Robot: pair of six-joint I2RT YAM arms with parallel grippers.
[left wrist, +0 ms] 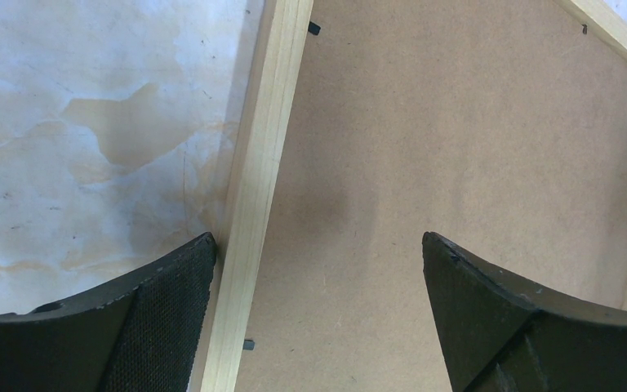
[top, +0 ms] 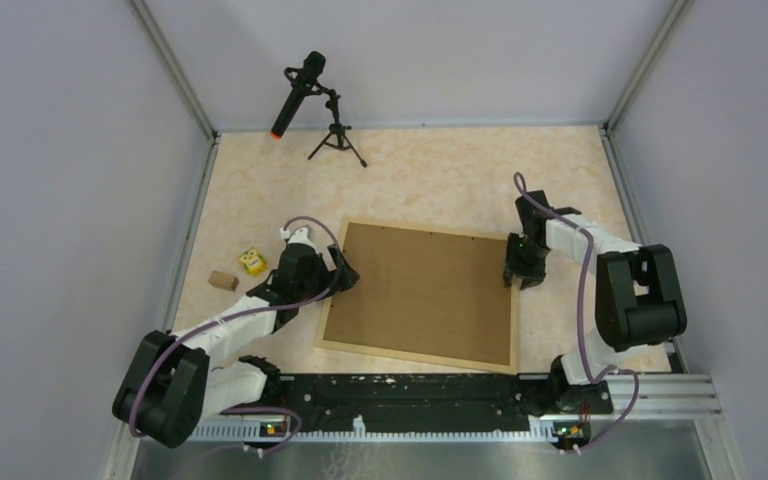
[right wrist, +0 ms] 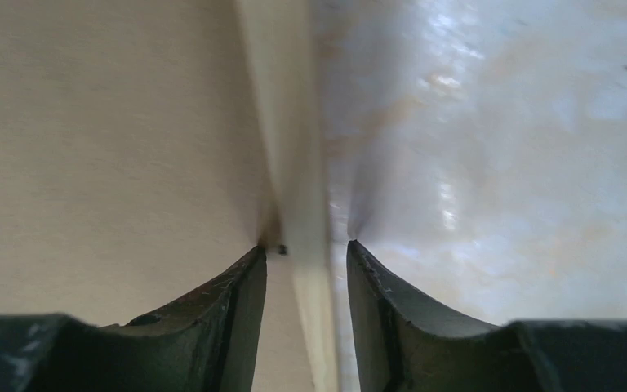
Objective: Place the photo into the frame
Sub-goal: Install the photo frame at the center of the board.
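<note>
Marbled table (top: pixel 430 165); left hand (left wrist: pixel 317 241), right hand (right wrist: pixel 306 245) low, straddling frame (left wrist: pixel 253 188) rails.

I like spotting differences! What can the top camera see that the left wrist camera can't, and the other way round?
Only the top camera shows the microphone on its stand, a small yellow thing, a brown block, and the whole left arm and right arm. Only the left wrist camera shows its wide-open jaws close up, one each side of a rail. Both show the frame, its tiny black tabs, its brown backing board and the table.
</note>
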